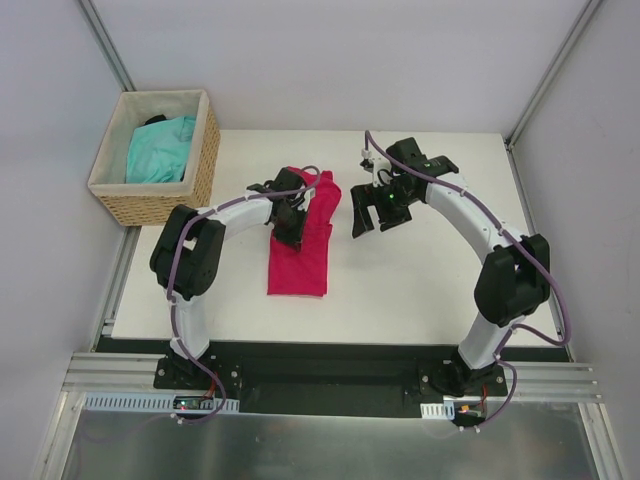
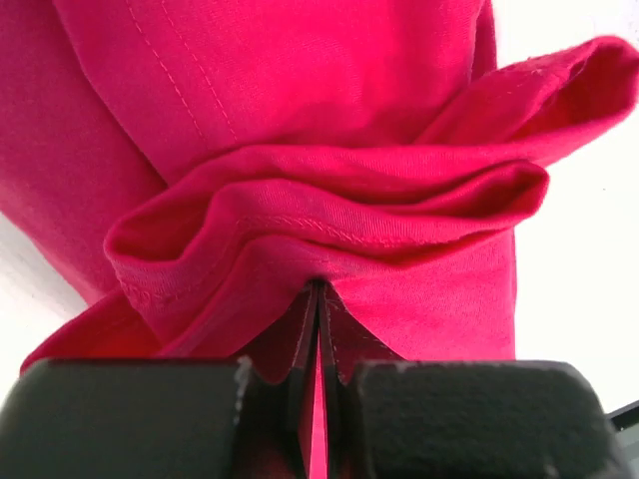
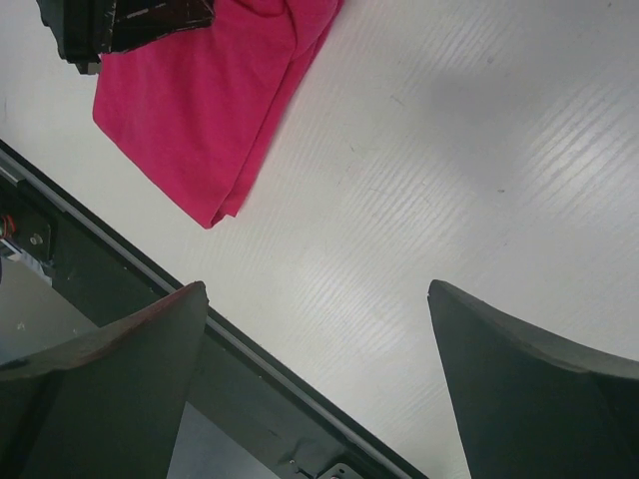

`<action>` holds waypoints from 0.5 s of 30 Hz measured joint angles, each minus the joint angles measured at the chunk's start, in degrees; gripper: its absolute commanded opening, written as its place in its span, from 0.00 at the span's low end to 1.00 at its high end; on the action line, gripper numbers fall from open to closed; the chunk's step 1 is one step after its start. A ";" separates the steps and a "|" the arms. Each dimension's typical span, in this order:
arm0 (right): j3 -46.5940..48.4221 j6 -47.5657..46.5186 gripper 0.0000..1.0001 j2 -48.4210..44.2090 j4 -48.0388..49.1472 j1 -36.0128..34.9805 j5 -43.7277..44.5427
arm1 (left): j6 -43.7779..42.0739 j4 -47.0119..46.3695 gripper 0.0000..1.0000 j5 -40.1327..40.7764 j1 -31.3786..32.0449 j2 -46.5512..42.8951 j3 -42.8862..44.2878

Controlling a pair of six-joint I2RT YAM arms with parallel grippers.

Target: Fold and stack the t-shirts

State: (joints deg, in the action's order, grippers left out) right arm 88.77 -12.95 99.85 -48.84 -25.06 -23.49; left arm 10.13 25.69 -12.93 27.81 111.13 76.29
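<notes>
From above, the pink tee [image 1: 298,265] lies as a long narrow strip near the middle of the worktop [image 1: 420,290], its far end bunched. The left claw [image 1: 288,222] sits on the strip's upper part, at its left edge. The right claw [image 1: 368,222] hangs just right of the tee, clear of the cloth. A basket [image 1: 205,150] stands at the far left corner, with the turquoise tee [image 1: 160,150] crumpled inside it.

In the left wrist view, the left claw [image 2: 318,329] has its jaws pressed together on a fold of the pink tee [image 2: 300,100]; a sliver of cloth shows in the seam between them. Above the pinch the fabric rises in several stacked folds with a stitched hem. White worktop [image 2: 589,249] shows at the right.

In the right wrist view, the right claw [image 3: 315,289] has its jaws wide apart with nothing between them, over bare worktop [image 3: 449,150]. The near end of the pink tee [image 3: 200,120] lies flat at the upper left, well apart from the fingers [image 3: 110,369]. Part of the left arm's black body shows at the top left corner, over the cloth.
</notes>
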 measured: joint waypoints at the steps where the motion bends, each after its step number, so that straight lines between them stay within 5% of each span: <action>1: 0.00 -0.17 0.96 -0.07 -0.02 0.00 0.24 | 0.00 -0.44 0.00 -0.04 0.00 0.09 -0.31; 15: 0.00 -2.36 0.96 -1.86 -1.60 0.02 2.45 | 0.09 -3.72 0.00 -9.84 3.26 3.58 1.68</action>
State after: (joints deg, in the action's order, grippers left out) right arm 88.77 -15.31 98.00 -50.43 -25.04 -21.04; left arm 10.22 21.98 -22.76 31.07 114.72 77.97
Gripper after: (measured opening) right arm 0.964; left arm 0.003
